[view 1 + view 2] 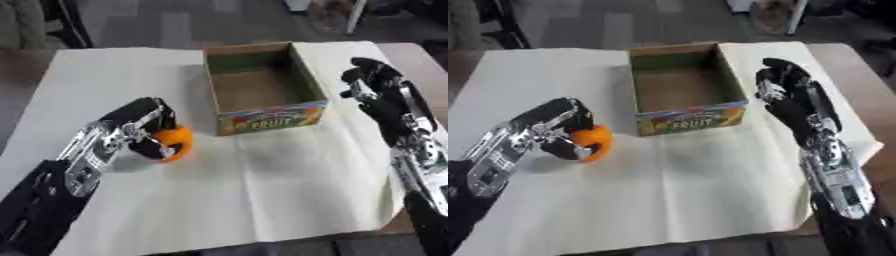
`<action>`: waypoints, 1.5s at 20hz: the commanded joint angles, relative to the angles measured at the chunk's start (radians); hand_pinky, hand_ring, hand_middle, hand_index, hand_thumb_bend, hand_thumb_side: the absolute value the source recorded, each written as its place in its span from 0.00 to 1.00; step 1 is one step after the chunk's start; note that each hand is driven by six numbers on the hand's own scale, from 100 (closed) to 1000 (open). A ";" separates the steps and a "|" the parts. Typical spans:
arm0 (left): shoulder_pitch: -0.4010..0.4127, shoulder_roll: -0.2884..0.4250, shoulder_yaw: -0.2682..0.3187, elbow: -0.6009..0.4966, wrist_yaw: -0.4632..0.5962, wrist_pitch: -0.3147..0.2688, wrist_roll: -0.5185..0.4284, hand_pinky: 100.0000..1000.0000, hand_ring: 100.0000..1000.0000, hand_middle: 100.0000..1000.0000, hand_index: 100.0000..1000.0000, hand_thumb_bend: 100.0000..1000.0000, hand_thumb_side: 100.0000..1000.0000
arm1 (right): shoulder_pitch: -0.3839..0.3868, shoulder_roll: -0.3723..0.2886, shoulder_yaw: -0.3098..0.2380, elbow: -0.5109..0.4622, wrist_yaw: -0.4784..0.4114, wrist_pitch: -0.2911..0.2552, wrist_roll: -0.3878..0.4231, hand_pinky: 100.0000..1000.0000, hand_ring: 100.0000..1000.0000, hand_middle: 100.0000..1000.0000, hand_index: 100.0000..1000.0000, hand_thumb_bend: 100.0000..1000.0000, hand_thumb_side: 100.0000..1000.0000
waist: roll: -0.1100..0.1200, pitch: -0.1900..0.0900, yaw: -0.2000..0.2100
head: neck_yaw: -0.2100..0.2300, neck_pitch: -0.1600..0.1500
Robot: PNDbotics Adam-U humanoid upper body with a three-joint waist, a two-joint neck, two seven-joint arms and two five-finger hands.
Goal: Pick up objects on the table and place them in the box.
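Your left robot hand (140, 127) sits on the left side of the counter (262, 200), low over the pale cloth (289, 175) that covers it. Its fingers are curled around an orange ball (175, 142), which shows at the right edge of the hand, half hidden behind the fingers. You cannot tell from either view whether the ball rests on the cloth or is lifted just clear of it. The ball and hand lie to the left of the box (262, 87) and a little nearer to you than its front wall, close to it but not touching.

The box stands open at the middle of the counter, toward the far side. It is brown cardboard inside, with a colourful printed front reading "FRUIT". You can see bare cardboard on its floor.

Your right robot hand (789, 95) is held up just to the right of the box, level with its right wall and apart from it. Its fingers are relaxed and slightly bent, holding nothing, with the forearm running back toward the near right corner.
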 commanded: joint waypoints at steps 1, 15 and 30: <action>-0.019 0.012 0.011 -0.023 0.026 0.005 0.036 0.35 0.23 0.21 0.36 0.18 0.02 | -0.015 -0.017 -0.002 -0.016 -0.001 0.000 -0.002 0.58 0.74 0.60 0.78 0.00 0.27 | 0.000 -0.012 -0.002 | 0.001 0.006; -0.158 0.037 0.070 -0.128 0.157 0.084 0.112 0.35 0.20 0.18 0.32 0.08 0.02 | -0.013 -0.016 0.003 -0.014 -0.001 0.001 0.003 0.58 0.74 0.60 0.78 0.00 0.27 | -0.001 -0.023 -0.018 | 0.005 0.006; -0.335 -0.197 0.120 0.251 0.009 0.100 0.261 0.48 0.32 0.29 0.43 0.18 0.00 | -0.051 0.012 0.037 -0.015 -0.003 0.005 0.036 0.58 0.74 0.60 0.78 0.00 0.27 | 0.001 0.000 -0.118 | 0.045 0.006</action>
